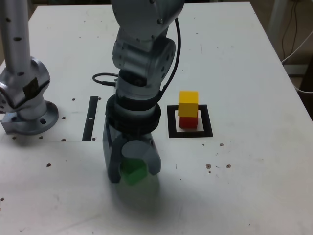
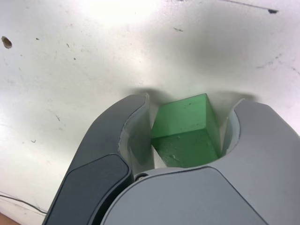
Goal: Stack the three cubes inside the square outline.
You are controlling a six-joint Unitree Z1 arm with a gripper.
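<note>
The small matte green cube [image 2: 186, 132] sits low between the grey claw's [image 1: 133, 169] jaws, gripped on two sides; beyond it and toward the exterior view's right, the yellow cube [image 1: 188, 104] tops the red cube [image 1: 187, 122] inside the flat black square outline [image 1: 190, 133], awaiting a third

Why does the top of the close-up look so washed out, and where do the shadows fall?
Wrist view: glare bleaches the table; a soft shadow lies behind the green cube and claw. Exterior view: even light, a faint shadow under the claw.
</note>
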